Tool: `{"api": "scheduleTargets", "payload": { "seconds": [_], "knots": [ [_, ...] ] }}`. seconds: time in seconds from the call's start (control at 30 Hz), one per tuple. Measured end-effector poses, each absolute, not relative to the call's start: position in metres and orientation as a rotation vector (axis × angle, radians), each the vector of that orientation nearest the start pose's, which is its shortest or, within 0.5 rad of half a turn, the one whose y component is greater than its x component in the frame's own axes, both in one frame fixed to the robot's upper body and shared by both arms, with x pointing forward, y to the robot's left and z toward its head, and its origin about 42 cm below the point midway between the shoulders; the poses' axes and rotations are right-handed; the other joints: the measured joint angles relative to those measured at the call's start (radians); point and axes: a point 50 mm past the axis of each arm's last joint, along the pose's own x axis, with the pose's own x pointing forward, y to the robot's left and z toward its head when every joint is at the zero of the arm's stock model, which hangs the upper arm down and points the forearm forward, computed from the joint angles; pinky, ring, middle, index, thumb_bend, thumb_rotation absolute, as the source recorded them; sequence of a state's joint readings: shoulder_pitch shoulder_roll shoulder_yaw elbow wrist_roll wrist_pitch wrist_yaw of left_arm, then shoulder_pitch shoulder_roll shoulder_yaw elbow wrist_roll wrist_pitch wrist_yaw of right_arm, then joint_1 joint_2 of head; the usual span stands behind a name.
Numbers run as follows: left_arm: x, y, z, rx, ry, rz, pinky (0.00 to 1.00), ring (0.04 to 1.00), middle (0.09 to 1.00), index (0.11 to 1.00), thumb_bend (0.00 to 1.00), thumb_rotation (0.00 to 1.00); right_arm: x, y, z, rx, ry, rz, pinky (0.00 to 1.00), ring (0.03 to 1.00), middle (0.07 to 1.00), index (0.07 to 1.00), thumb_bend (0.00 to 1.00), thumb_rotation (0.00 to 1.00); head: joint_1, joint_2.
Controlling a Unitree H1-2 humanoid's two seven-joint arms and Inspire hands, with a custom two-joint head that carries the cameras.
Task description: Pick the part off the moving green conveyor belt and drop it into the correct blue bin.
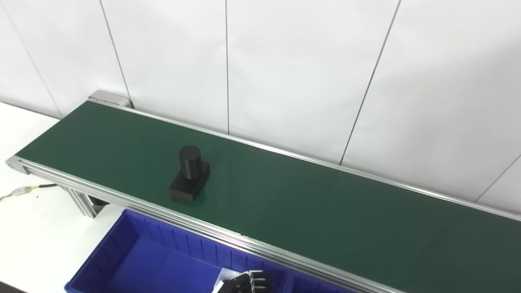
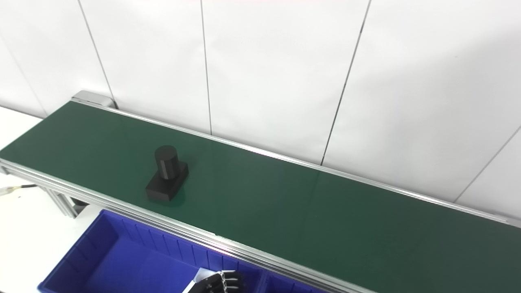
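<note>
A black part (image 1: pixel 189 174), a short cylinder standing on a rectangular base, sits upright on the green conveyor belt (image 1: pixel 309 211), on its left half near the front rail. Just the top of one dark hand (image 1: pixel 249 282) peeks in at the bottom edge, low over the right end of a blue bin (image 1: pixel 134 252). I take it for my left hand. It is well to the right of and below the part, not touching it. Too little of it shows to tell how its fingers stand. My right hand is out of sight.
The belt runs diagonally from upper left to lower right, framed by aluminium rails (image 1: pixel 134 203), with a white panelled wall behind. A second blue bin (image 1: pixel 309 285) starts right of the first. A white table (image 1: pixel 32 228) with a cable (image 1: pixel 24 189) lies at left.
</note>
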State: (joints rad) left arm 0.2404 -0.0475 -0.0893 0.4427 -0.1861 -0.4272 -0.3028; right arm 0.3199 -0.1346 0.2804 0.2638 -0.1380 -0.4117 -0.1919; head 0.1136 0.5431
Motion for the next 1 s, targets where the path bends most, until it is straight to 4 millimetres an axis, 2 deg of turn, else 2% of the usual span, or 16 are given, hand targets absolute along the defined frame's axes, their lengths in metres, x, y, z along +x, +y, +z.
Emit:
{"api": "scheduleTargets", "payload": {
  "seconds": [0.4, 0.57, 0.7, 0.77, 0.9, 1.0],
  "knots": [
    [0.153, 0.176, -0.037, -0.252, 0.205, -0.237, 0.66, 0.645, 0.671, 0.695, 0.64, 0.00, 0.131, -0.199, -0.013, -0.188, 0.144, 0.092, 0.64, 0.727, 0.807, 0.862, 0.64, 0.00, -0.061, 0.024],
    [0.154, 0.181, -0.031, -0.267, 0.181, -0.234, 0.67, 0.661, 0.686, 0.709, 0.63, 0.00, 0.133, -0.193, -0.010, -0.190, 0.128, 0.093, 0.63, 0.728, 0.803, 0.853, 0.66, 0.00, -0.129, 0.057],
    [0.153, 0.187, -0.032, -0.270, 0.183, -0.234, 0.68, 0.670, 0.695, 0.721, 0.60, 0.00, 0.133, -0.190, -0.008, -0.195, 0.118, 0.098, 0.63, 0.722, 0.795, 0.848, 0.68, 0.01, -0.150, 0.071],
    [0.153, 0.188, -0.031, -0.280, 0.182, -0.235, 0.67, 0.665, 0.693, 0.722, 0.59, 0.00, 0.133, -0.188, -0.008, -0.197, 0.116, 0.097, 0.63, 0.725, 0.799, 0.849, 0.68, 0.01, -0.179, 0.092],
    [0.156, 0.190, -0.024, -0.281, 0.158, -0.233, 0.67, 0.677, 0.705, 0.733, 0.56, 0.00, 0.134, -0.184, -0.005, -0.192, 0.101, 0.097, 0.64, 0.732, 0.807, 0.856, 0.66, 0.02, -0.196, 0.103],
    [0.156, 0.194, -0.023, -0.276, 0.156, -0.228, 0.69, 0.676, 0.709, 0.739, 0.55, 0.00, 0.136, -0.182, -0.002, -0.186, 0.090, 0.096, 0.65, 0.733, 0.807, 0.858, 0.66, 0.02, -0.226, 0.129]
  ]
}}
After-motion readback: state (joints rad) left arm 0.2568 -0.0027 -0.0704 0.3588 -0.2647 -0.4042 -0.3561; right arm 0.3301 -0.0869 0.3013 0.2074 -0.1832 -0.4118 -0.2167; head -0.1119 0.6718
